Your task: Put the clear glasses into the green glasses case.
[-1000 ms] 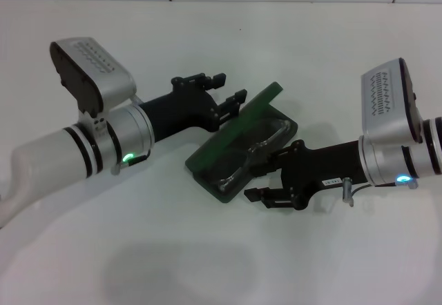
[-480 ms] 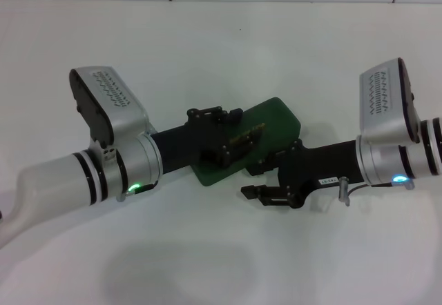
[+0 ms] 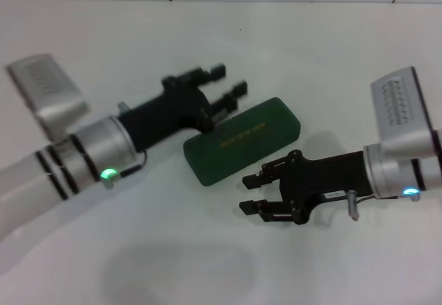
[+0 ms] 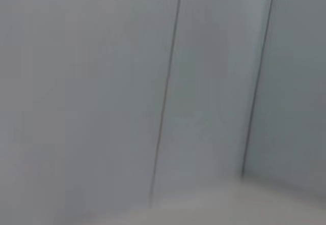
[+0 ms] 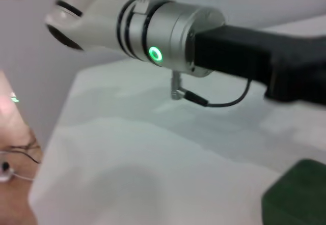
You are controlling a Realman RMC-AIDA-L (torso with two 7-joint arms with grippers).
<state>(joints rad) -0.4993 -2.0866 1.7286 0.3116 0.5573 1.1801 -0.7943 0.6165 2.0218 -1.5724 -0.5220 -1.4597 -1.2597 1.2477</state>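
One closed green glasses case (image 3: 242, 141) lies between two spread grippers: left gripper (image 3: 231, 87) far, right gripper (image 3: 253, 194) near.

The green glasses case (image 3: 243, 140) lies shut, flat, gold lettering up.

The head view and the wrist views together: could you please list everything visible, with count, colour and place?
green glasses case: one, dark green with gold lettering, lid shut, lying on the table between the two tools.
clear glasses: none visible.
table: one, white, under everything.
wall: pale grey tiles with dark seams, beyond the table.
left tool: one, black, open, just beyond the case's far edge.
right tool: one, black, open, beside the case's near edge, apart from it.
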